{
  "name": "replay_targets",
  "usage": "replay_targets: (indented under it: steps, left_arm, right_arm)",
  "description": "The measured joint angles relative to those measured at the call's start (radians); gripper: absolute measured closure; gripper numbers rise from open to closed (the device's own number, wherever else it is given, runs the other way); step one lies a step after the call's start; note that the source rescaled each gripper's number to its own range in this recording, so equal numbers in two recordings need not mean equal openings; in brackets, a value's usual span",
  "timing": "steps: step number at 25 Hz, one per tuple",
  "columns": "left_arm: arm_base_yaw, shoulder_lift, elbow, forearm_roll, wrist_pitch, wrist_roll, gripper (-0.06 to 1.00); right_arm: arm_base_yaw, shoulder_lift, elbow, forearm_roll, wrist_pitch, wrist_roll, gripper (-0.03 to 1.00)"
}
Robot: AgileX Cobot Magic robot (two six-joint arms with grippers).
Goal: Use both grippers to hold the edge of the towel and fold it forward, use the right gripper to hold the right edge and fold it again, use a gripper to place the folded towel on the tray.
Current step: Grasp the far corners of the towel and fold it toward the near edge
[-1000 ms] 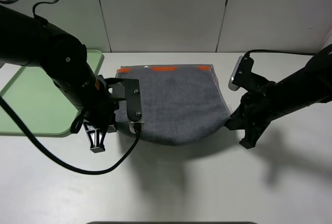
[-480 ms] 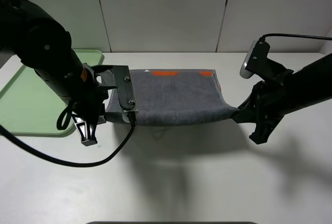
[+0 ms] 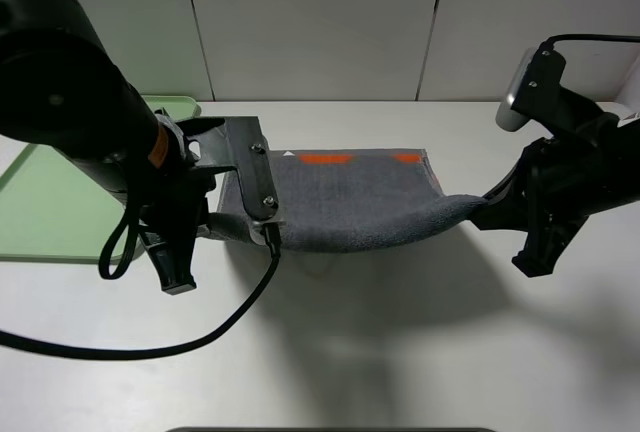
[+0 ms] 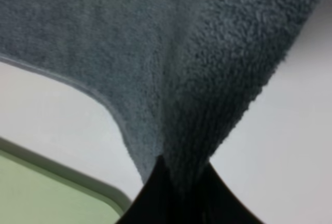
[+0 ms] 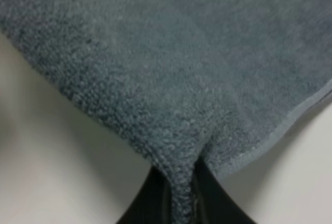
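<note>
A grey towel [image 3: 350, 202] with orange marks along its far edge hangs stretched between my two grippers above the white table. My left gripper [image 3: 215, 224] is shut on the towel's near left corner; the left wrist view shows the grey cloth [image 4: 207, 79] pinched between the dark fingers. My right gripper [image 3: 485, 209] is shut on the near right corner; the right wrist view shows the cloth [image 5: 171, 79] bunched into the fingers. The near edge is lifted and the far edge lies on the table. The green tray [image 3: 60, 222] sits at the left, partly hidden by my left arm.
The white table [image 3: 400, 352] stretches in front of the towel. A pale wall [image 3: 320, 22] stands behind the table. A corner of the green tray [image 4: 52, 198] shows in the left wrist view. A black cable [image 3: 200, 322] loops from my left arm over the table.
Both grippers have lifted the towel's near edge higher and drawn the towel toward me. The sagging towel is now pulled more taut between them.
</note>
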Motion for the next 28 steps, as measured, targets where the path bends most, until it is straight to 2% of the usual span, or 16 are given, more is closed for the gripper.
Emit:
replay_targets:
  steps: [7,19,28]
  left_arm:
    - [-0.059,-0.056,0.001,0.018,0.039,-0.077,0.94]
    - [-0.178,-0.126,0.001,0.11,0.135,-0.247,0.94]
    - [-0.183,-0.138,0.001,0.117,0.176,-0.287,0.94]
  right_arm:
    - [0.0,-0.111,0.001,-0.029,0.07,0.06,0.97]
    - [0.0,-0.239,0.001,-0.049,0.167,0.137,0.97]
    - [0.0,-0.254,0.001,-0.083,0.192,0.209,0.97]
